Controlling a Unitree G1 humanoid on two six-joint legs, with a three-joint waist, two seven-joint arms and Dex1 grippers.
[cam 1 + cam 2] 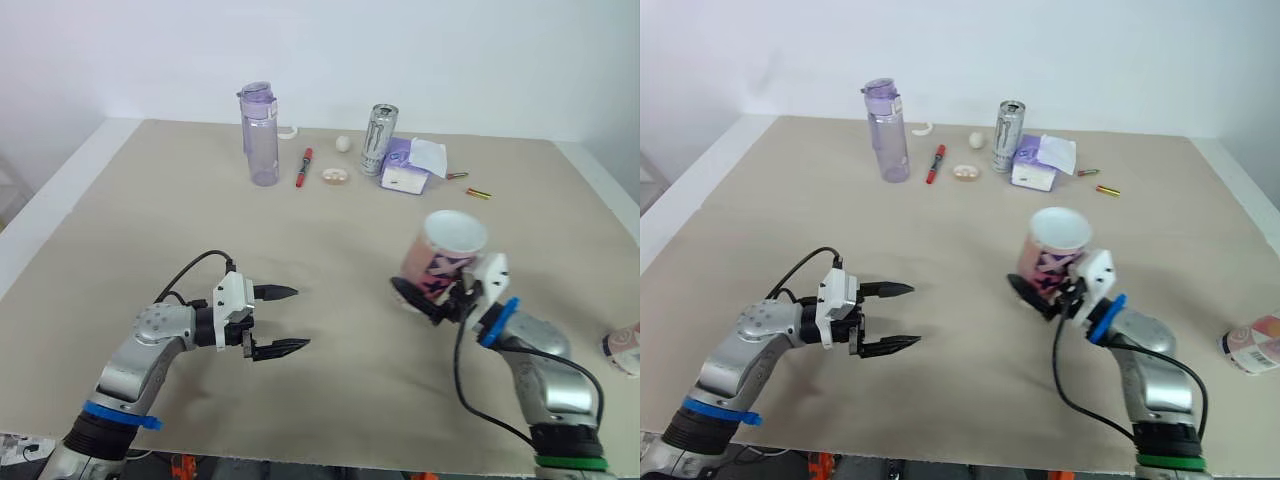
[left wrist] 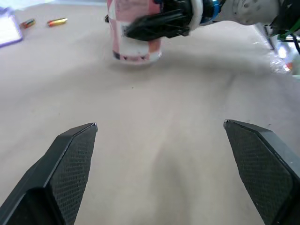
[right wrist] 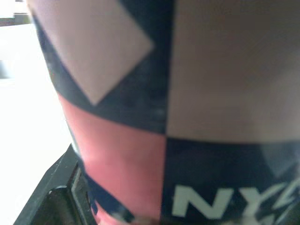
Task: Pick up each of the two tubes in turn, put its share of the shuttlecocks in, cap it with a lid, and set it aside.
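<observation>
Beige cloth covers the table (image 1: 130,220); 2 grippers at work over it. At front right, the right gripper (image 1: 425,297) has its black fingers clamped on the lower half of a pink, white and dark-blue printed cardboard tube (image 1: 447,250). The tube is near upright, leaning slightly, white-lidded end up. Its base is at or just above the cloth; I cannot tell which. Judgement: the low grip suits carrying the capped tube aside and keeps pressure off the rim. The left gripper (image 1: 298,318) has its fingers spread wide apart with nothing between them. It hovers low over bare cloth, well apart from the tube, tips pointing toward it. Judgement: this is the free hand, idle while the right one moves the capped tube. A second pink-and-white tube (image 1: 622,350) stands upright at the right table edge, well apart from both grippers, probably already done and set aside. Along the far edge, clear of the working area, are:
- 1 translucent purple water bottle (image 1: 262,135)
- 1 red pen (image 1: 302,167)
- 1 silver drink can (image 1: 378,140)
- 1 purple-and-white tissue pack (image 1: 405,170), just beside the can
- 1 small white ball (image 1: 343,143)
- 2 small battery-like cylinders (image 1: 478,193)

1 pale round item (image 1: 335,176) beside the pen is too small to name. Tube count: 2 in all, 1 gripped and 1 standing.
</observation>
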